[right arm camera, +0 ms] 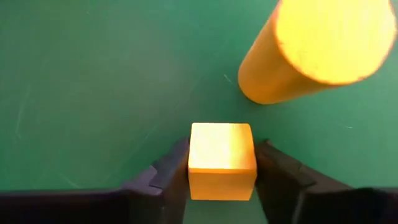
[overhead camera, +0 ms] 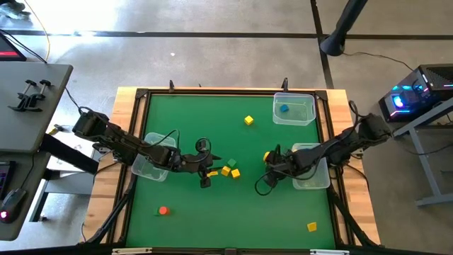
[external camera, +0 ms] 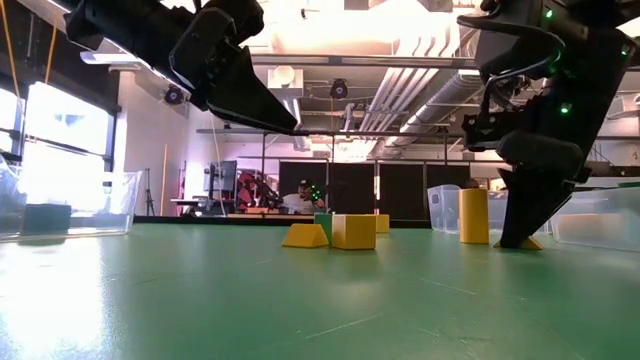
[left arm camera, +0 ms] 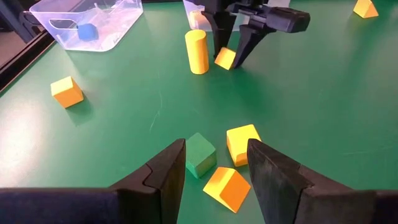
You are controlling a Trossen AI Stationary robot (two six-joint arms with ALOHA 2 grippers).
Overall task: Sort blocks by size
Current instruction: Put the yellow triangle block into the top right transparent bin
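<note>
Gripping a small yellow wooden triangular block at centre right, the right gripper (right arm camera: 222, 171) apparently touches both sides; the left gripper (left arm camera: 216, 163) hangs open.

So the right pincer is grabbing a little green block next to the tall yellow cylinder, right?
Not quite: the block is yellow, not green. The right wrist view shows the right pincer closing its fingers around a small yellow triangular block, right beside the tall yellow cylinder. The green block lies over by the left pincer instead.
</note>
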